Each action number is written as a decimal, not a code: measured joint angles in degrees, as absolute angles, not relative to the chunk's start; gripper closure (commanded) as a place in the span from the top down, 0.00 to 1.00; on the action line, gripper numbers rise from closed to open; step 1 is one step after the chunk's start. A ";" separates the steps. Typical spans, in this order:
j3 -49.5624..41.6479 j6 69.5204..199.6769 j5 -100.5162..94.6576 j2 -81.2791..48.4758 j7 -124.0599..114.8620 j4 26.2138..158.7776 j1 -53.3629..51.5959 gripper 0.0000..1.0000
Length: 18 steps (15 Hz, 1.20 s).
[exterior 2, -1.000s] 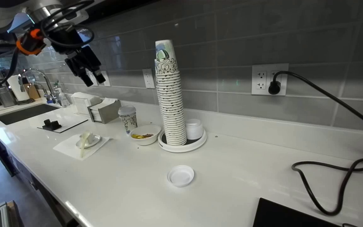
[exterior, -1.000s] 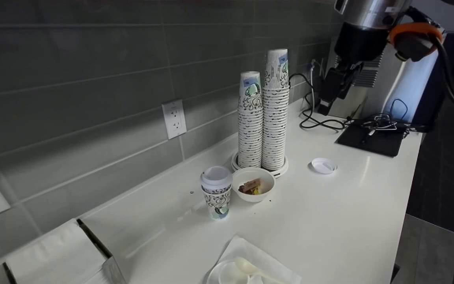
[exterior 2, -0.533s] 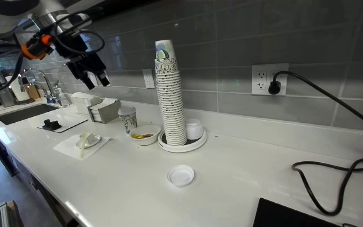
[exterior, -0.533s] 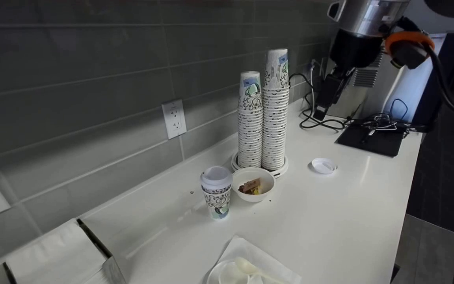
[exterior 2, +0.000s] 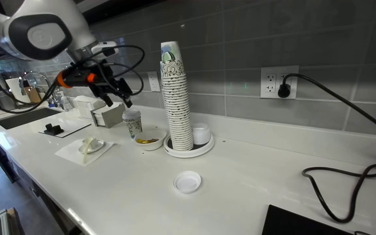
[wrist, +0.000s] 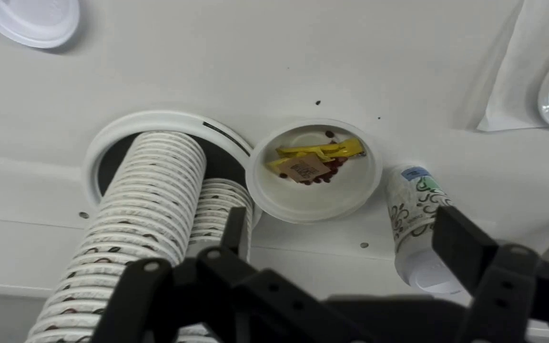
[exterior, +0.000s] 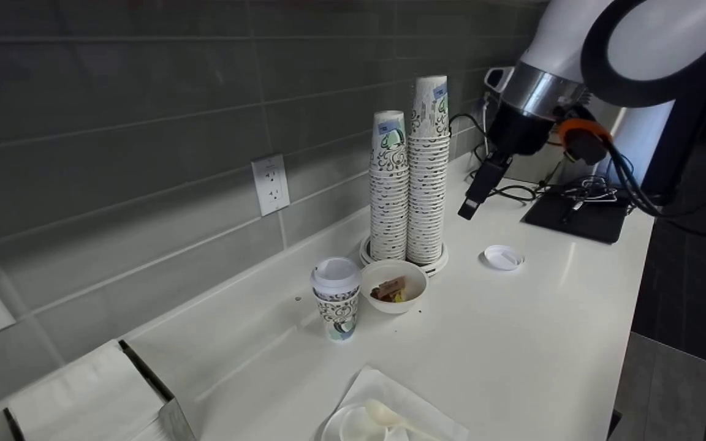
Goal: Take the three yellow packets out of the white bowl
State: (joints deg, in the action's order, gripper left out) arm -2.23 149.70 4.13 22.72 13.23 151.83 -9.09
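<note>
The white bowl stands on the counter and shows in both exterior views. Yellow packets lie overlapping inside it; they show as small yellow patches in the exterior views. A brown packet partly covers them, so I cannot tell where each one ends. Small dark red bits lie beneath. My gripper is open, with its fingers wide apart and nothing between them. In both exterior views the gripper hangs well above the counter, apart from the bowl.
Tall stacks of paper cups stand on a round tray beside the bowl. A lidded paper cup stands on its other side. A white lid and a napkin with a saucer lie on the counter. The tiled wall is behind.
My gripper has come down and moved closer to the cup stacks and the bowl, with more of the arm now in view. The bowl and its contents have not moved.
</note>
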 measured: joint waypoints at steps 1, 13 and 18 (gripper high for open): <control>-3.97 151.14 6.56 21.11 16.59 151.87 -10.82 1.00; -5.74 158.96 25.45 1.53 33.72 145.62 -14.18 1.00; -5.62 162.27 26.40 -6.08 28.97 141.95 -14.08 1.00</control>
State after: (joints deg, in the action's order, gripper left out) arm -5.62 162.27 26.40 -6.08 28.97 141.95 -14.08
